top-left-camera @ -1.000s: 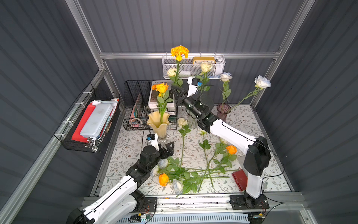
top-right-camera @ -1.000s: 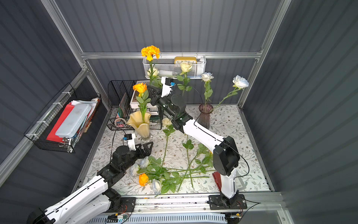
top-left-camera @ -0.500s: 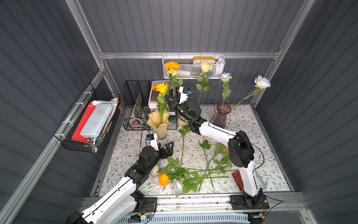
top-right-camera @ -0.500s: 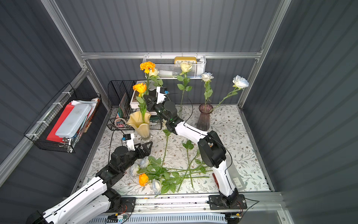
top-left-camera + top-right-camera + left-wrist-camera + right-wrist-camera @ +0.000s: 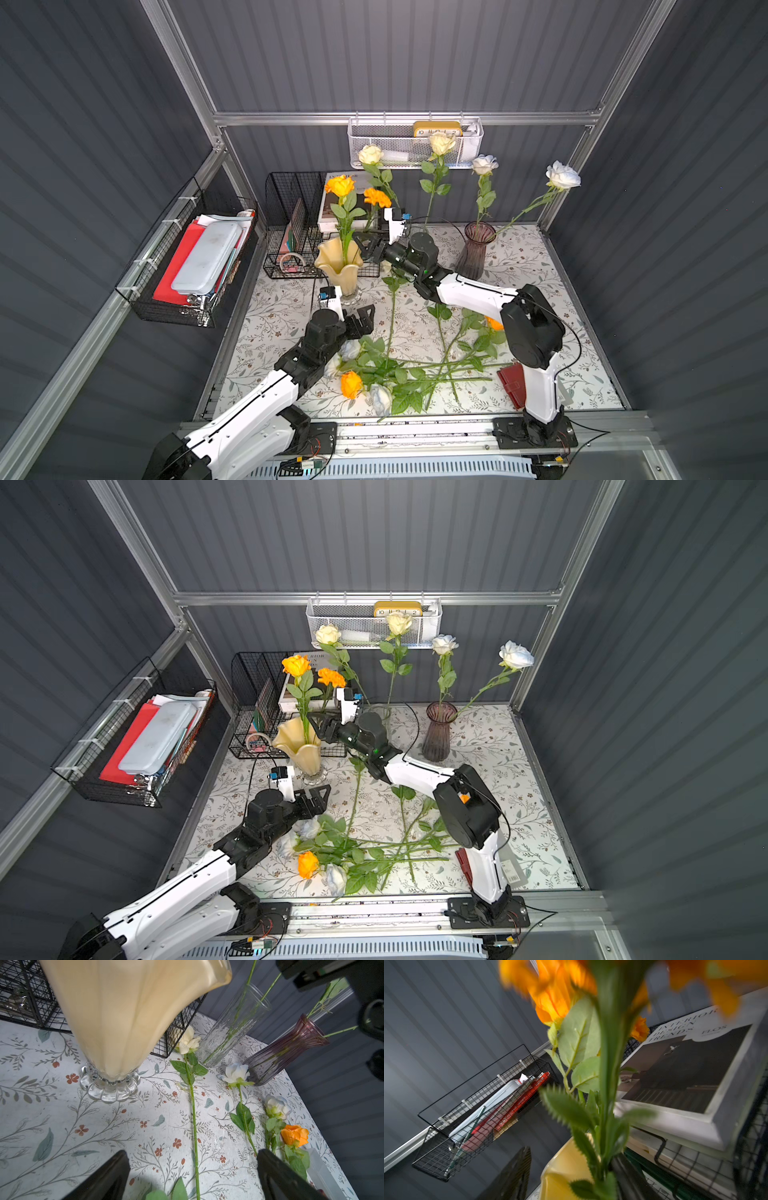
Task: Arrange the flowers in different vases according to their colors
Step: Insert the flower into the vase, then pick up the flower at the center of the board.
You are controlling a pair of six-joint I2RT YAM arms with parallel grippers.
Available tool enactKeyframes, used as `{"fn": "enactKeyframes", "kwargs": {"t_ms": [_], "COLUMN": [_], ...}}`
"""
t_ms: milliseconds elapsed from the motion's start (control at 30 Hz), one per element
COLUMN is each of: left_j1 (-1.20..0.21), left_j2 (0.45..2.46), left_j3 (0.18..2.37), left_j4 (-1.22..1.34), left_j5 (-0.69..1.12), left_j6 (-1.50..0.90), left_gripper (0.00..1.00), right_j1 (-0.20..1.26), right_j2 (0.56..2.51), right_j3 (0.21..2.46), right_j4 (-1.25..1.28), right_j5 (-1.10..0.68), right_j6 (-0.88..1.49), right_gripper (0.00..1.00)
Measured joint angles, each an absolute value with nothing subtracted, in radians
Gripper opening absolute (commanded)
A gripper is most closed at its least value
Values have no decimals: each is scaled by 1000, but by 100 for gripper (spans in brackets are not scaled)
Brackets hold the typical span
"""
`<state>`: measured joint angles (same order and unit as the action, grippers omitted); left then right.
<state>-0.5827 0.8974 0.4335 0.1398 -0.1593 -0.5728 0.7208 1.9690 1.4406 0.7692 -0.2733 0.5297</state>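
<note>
Right wrist view, orange marigold stem [image 5: 608, 1064] between right jaws, jaws apart, yellow vase [image 5: 560, 1178] just beneath them, left jaws wide apart.

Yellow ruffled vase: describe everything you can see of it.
The vase is pale yellow, opaque-looking glass, flaring to a wavy ruffled rim, on a clear scalloped glass foot. It stands upright on the floral tablecloth, in front of the black wire rack. An orange rose and a marigold stand in it. The right hand, open, sits at its rim.
</note>
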Motion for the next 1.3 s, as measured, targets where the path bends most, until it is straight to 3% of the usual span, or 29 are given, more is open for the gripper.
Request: {"fn": "enactKeyframes", "kwargs": {"t_ms": [567,1033,1300], "left_j1": [-583,-593,-612], "left_j2": [1249,1435,1652], "left_j3": [670,812,949], "left_j4": [17,-21,-157], "left_j5": [-102,-22,-10], "left_j6": [-558,-479,-416], "left_gripper": [99,99,97], "right_j1": [713,687,661], "right_j2": [1501,1467,1278], "right_j3": [879,926,792], "right_j4": [610,421,181], "right_j5": [-191,-201,-132], "right_j6": [511,509,545], "right_gripper": [68,68,68]}}
